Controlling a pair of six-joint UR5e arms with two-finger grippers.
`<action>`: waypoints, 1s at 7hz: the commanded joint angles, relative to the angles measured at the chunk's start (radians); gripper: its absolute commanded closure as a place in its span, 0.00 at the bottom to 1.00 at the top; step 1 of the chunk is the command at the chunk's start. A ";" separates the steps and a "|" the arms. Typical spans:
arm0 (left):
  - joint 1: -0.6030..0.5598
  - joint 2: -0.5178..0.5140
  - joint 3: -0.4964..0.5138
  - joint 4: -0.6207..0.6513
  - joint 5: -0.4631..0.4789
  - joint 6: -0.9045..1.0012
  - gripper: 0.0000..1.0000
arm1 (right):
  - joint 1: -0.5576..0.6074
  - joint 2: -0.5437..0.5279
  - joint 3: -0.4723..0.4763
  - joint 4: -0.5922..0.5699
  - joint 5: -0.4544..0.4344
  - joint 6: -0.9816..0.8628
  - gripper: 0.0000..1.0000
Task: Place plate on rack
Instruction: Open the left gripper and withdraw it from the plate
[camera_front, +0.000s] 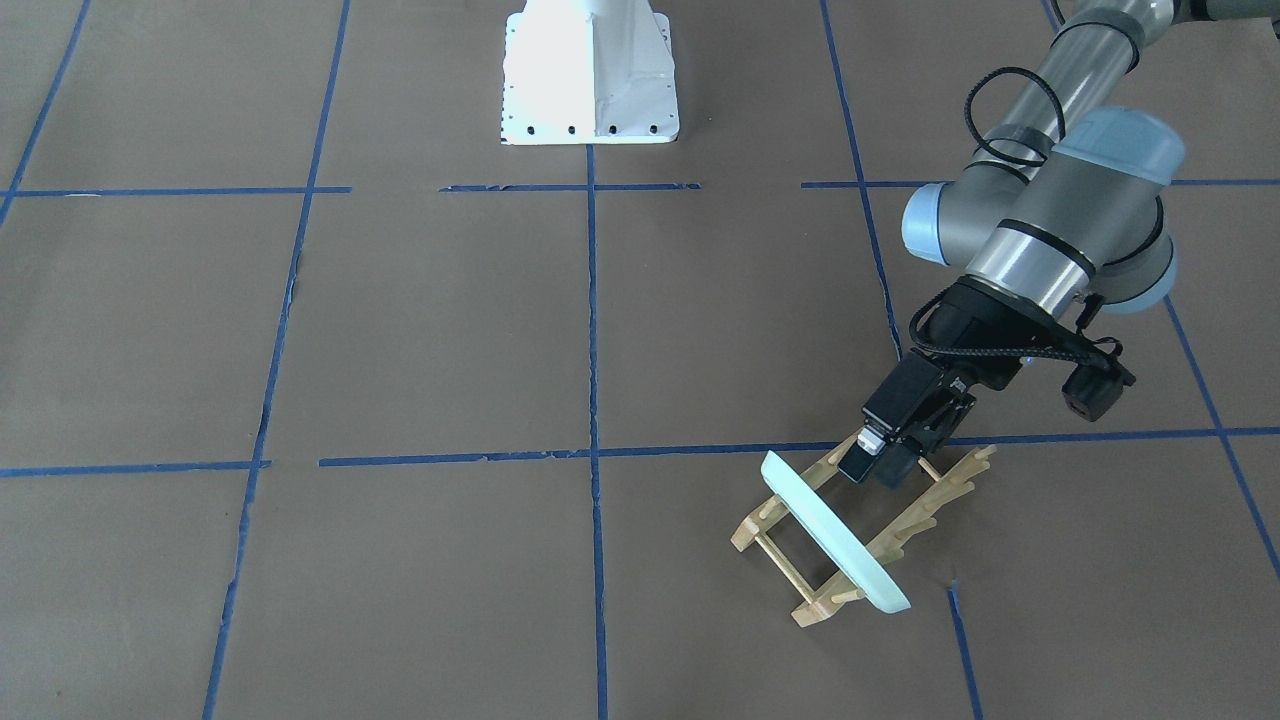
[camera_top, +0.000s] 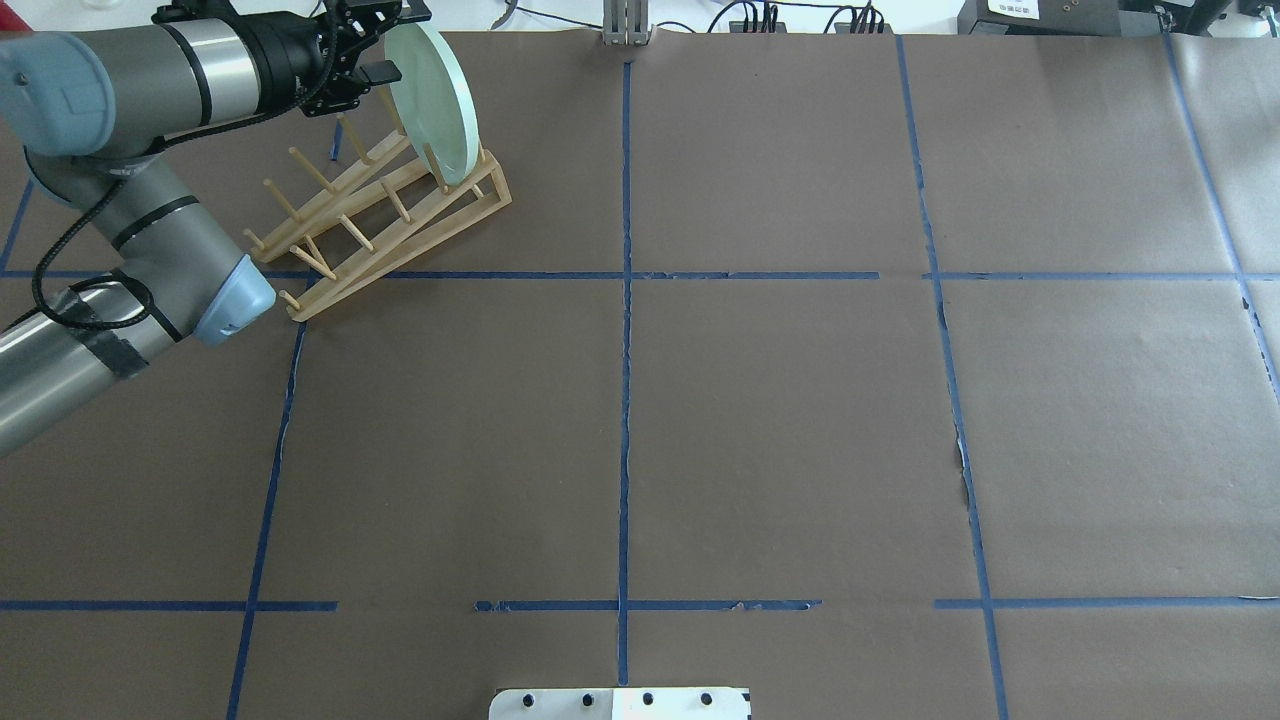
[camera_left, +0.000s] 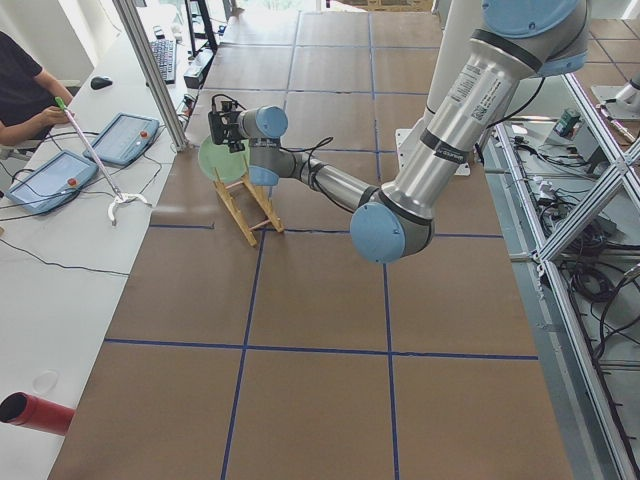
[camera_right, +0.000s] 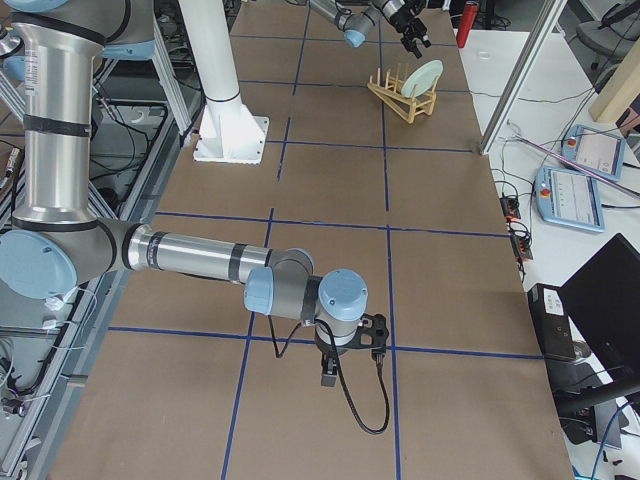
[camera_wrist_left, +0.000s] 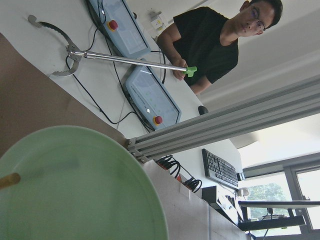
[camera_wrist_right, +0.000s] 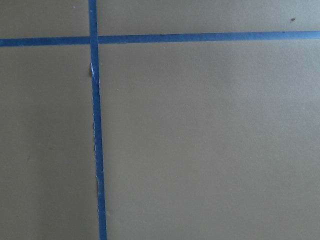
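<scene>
The pale green plate (camera_front: 835, 535) stands on edge between the pegs at one end of the light-wood rack (camera_front: 930, 510). It also shows in the overhead view (camera_top: 430, 100) and fills the lower left of the left wrist view (camera_wrist_left: 75, 190). My left gripper (camera_front: 880, 458) hovers over the rack just behind the plate's upper rim, and its jaws look open with nothing between them. My right gripper (camera_right: 328, 375) points down at bare table far from the rack. It shows only in the exterior right view, so I cannot tell whether it is open or shut.
The white robot base (camera_front: 590, 75) stands at the table's middle edge. An operator (camera_wrist_left: 215, 40) sits beyond the rack's side of the table with two pendants (camera_wrist_left: 150, 95) and a grabber tool (camera_wrist_left: 125, 60). A red cylinder (camera_left: 35, 412) lies off the table's corner.
</scene>
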 joint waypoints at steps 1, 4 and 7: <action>-0.117 0.045 -0.170 0.448 -0.213 0.350 0.00 | 0.000 0.000 0.000 0.000 0.000 0.000 0.00; -0.303 0.193 -0.242 0.856 -0.351 1.008 0.00 | 0.000 0.000 -0.001 0.000 0.000 0.000 0.00; -0.505 0.331 -0.261 1.160 -0.360 1.528 0.00 | 0.000 0.000 0.000 0.000 0.000 0.000 0.00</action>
